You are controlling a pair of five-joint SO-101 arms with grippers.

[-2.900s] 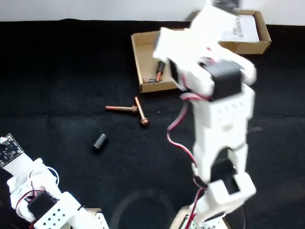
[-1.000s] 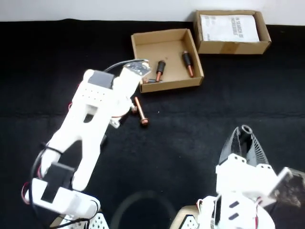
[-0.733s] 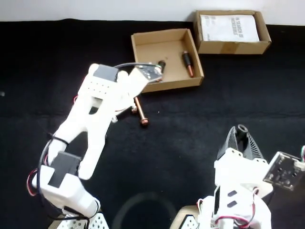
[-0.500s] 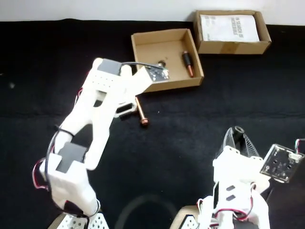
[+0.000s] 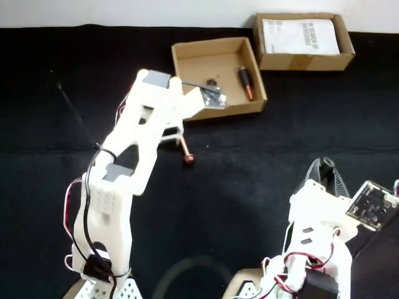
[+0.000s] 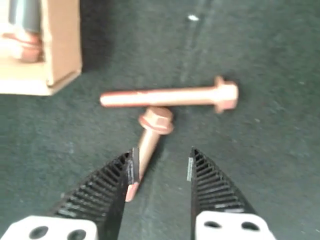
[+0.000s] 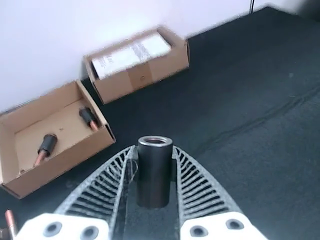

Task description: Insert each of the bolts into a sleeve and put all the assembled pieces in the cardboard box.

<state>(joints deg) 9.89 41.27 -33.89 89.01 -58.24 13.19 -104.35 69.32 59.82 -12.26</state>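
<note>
high: looks down over the cardboard box
left wrist: close at its corner
right wrist: faces it, farther off
shared: cardboard box

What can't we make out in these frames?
- High view: the left arm hides the bolt at the left end effector.
- High view: the wrist camera covers most of one assembled piece in the cardboard box.
- Right wrist view: the frame edge cuts off a bolt end; which bolt is unclear.

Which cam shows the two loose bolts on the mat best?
Left wrist view: crosswise bolt and nearer bolt, both close up at the open left hand. High view shows one, partly behind the arm. Right wrist view catches a copper tip at its edge.
</note>
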